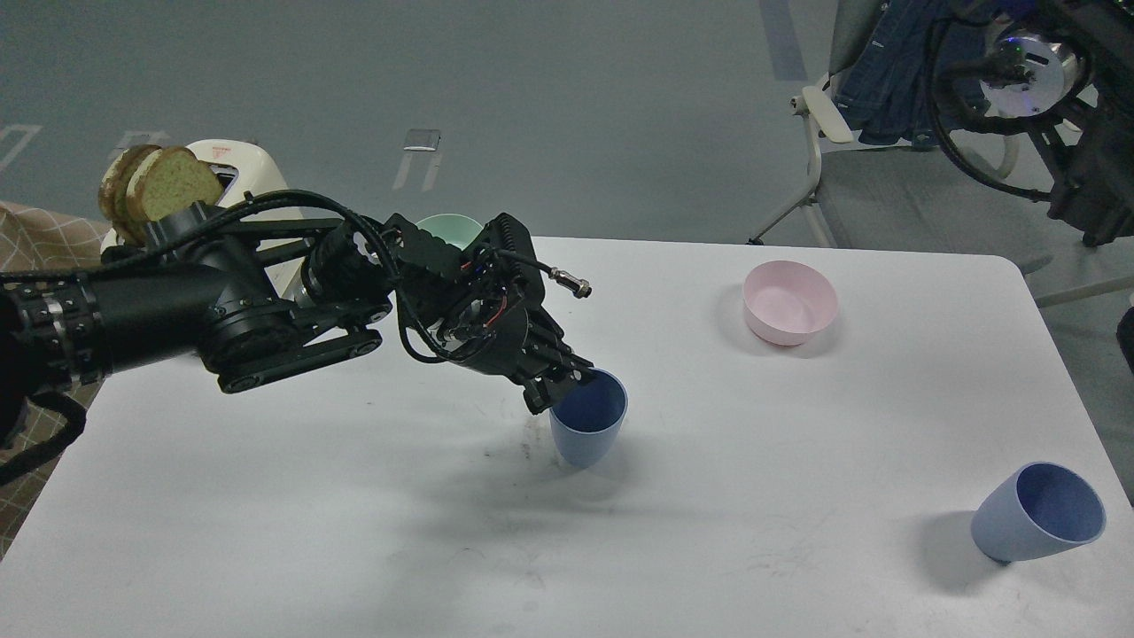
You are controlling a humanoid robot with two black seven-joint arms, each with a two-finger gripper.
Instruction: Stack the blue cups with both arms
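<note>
My left gripper is shut on the far-left rim of a blue cup. The cup is upright at the middle of the white table, its base at or just above the surface. The second blue cup stands tilted near the table's front right corner, mouth facing me. My right arm is raised at the top right, beyond the table; its gripper is not in view.
A pink bowl sits at the back right of the table. A mint-green bowl shows behind my left arm. A white toaster with bread slices stands at the back left. A chair stands behind the table.
</note>
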